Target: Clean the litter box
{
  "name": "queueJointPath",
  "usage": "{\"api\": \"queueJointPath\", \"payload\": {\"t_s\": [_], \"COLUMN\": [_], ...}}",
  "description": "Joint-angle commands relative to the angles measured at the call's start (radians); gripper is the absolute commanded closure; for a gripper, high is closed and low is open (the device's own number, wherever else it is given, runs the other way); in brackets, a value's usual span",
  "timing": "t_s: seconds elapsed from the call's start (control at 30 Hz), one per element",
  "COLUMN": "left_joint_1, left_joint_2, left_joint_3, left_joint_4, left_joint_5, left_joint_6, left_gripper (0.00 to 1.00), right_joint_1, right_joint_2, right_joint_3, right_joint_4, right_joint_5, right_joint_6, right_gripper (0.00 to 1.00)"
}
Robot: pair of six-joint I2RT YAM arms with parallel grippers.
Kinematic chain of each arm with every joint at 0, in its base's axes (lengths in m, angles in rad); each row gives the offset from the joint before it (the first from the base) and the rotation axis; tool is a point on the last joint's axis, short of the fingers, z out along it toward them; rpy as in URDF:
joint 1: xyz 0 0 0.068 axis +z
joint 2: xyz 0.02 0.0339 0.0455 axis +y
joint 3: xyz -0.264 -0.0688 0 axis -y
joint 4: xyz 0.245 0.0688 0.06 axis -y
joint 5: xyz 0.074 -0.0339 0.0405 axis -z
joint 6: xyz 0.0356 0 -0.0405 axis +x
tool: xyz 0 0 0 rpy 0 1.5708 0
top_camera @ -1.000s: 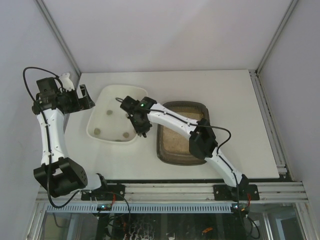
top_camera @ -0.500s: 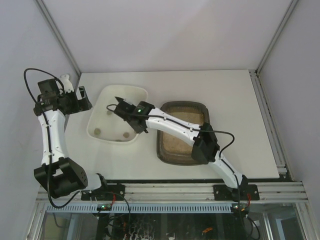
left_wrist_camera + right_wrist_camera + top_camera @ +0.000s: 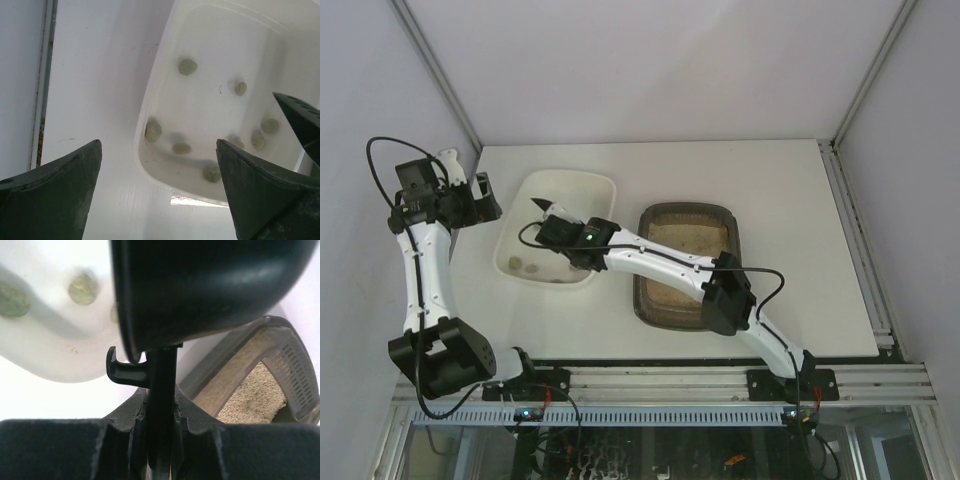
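Note:
The dark brown-grey litter box (image 3: pixel 686 214) with beige litter sits at mid table, and its corner shows in the right wrist view (image 3: pixel 260 385). My right gripper (image 3: pixel 572 235) is shut on the handle of a black scoop (image 3: pixel 539 204), held over the white tray (image 3: pixel 560 178). In the right wrist view the scoop's bowl (image 3: pixel 200 285) fills the top above my right gripper (image 3: pixel 161 410). Several greenish clumps (image 3: pixel 187 66) lie in the white tray (image 3: pixel 145 120). My left gripper (image 3: pixel 485 195) is open and empty, left of the tray; it also shows in the left wrist view (image 3: pixel 157 150).
A small white piece is fixed to the left gripper. The table's left edge rail (image 3: pixel 44 80) runs beside the left gripper. The right arm's elbow (image 3: pixel 725 295) hangs over the litter box's near end.
My right gripper has turned with the scoop, staying over the tray's right part. The left arm has hardly moved.

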Motion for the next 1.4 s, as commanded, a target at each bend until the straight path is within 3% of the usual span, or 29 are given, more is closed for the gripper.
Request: {"api": "queueJointPath", "payload": {"t_s": [0.0,0.13,0.2,0.3,0.4,0.57,1.0,1.37], "left_joint_1": [0.005,0.005,0.004,0.002,-0.005,-0.01,-0.012,-0.013], "left_joint_2": [-0.039,-0.037,-0.032,-0.016,0.005,0.062,0.085,0.058], "left_joint_3": [-0.02,-0.023,-0.028,-0.035,-0.045,-0.048,-0.061,-0.08], "left_joint_4": [0.032,0.027,0.027,0.027,0.029,0.02,-0.021,-0.002], "left_joint_5": [0.003,0.036,0.055,0.09,0.113,0.159,0.248,0.295], "left_joint_6": [-0.012,-0.025,-0.036,-0.055,-0.066,-0.074,-0.046,-0.05], "left_gripper": [0.0,0.0,0.0,0.0,0.0,0.0,0.0,0.0], "right_joint_1": [-0.011,-0.106,-0.166,-0.27,-0.358,-0.361,-0.368,-0.399], "right_joint_2": [-0.059,-0.213,-0.394,-0.706,-0.905,-0.958,-0.94,-0.844], "right_joint_3": [0.012,-0.117,-0.362,-0.862,-1.11,-1.193,-1.398,-1.512], "right_joint_4": [0.059,0.042,0.186,0.523,0.65,0.536,0.69,0.864], "right_joint_5": [0.095,-0.076,-0.228,-0.481,-0.572,-0.5,-0.579,-0.756], "right_joint_6": [0.0,0.221,0.319,0.464,0.587,0.618,0.659,0.738], "right_gripper": [1.0,1.0,1.0,1.0,1.0,1.0,1.0,1.0]}}
